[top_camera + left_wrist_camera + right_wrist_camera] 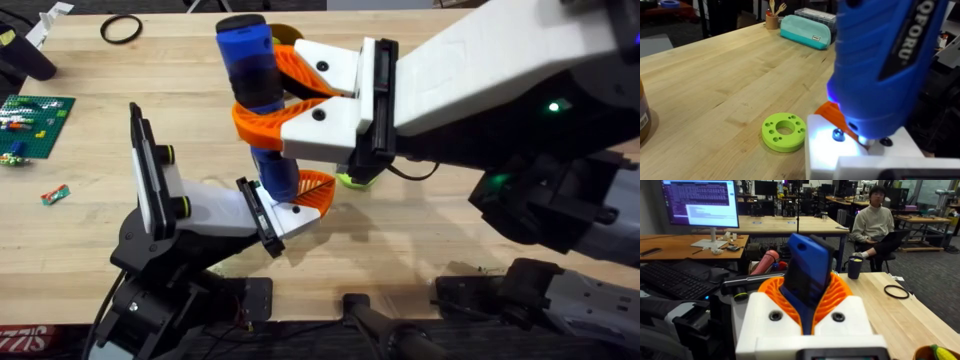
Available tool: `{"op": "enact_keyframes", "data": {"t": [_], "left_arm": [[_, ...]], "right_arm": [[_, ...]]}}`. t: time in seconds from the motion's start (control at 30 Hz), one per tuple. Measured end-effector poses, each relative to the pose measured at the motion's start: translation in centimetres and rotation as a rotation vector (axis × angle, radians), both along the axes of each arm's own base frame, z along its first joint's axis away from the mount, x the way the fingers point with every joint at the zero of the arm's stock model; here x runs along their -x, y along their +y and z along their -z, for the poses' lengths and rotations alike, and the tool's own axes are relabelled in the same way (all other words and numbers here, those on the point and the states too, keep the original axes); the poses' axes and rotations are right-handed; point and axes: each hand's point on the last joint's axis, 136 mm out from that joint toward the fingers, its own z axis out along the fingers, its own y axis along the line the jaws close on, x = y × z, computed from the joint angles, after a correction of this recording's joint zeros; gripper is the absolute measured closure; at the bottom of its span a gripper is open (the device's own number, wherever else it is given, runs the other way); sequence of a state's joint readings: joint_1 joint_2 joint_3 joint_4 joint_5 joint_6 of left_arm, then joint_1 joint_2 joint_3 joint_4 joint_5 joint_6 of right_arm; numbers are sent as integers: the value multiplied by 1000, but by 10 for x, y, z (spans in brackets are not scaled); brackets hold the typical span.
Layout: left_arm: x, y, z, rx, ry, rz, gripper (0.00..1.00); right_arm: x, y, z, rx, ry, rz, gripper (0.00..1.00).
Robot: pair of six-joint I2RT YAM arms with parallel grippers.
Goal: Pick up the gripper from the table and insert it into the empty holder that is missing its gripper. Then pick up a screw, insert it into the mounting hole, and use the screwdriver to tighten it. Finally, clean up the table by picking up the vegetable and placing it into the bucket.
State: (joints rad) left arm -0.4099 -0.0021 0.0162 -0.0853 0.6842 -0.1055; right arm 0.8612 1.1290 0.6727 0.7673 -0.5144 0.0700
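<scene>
My right pincer (262,95) grips the screwdriver (256,75) upright, tip down on the screw (838,134) in the holder (225,212) near the desk's (420,230) front edge. If I tilt, the bit slips off or strips the head.

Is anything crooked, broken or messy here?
Nothing looks broken or spilled. The right tool grips the blue screwdriver, which leans a bit while its tip sits at the white holder by the small orange gripper. A green ring lies loose on the table.
</scene>
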Motion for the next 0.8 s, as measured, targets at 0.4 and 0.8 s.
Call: {"op": "enact_keyframes", "data": {"t": [0.4,0.8], "left_arm": [[0,0,-1,2,-2,0,986],[0,0,-1,2,-2,0,986]], "right_arm": [[5,-17,-10,-18,12,-2,945],[25,-54,-58,-129,-76,17,945]]}}
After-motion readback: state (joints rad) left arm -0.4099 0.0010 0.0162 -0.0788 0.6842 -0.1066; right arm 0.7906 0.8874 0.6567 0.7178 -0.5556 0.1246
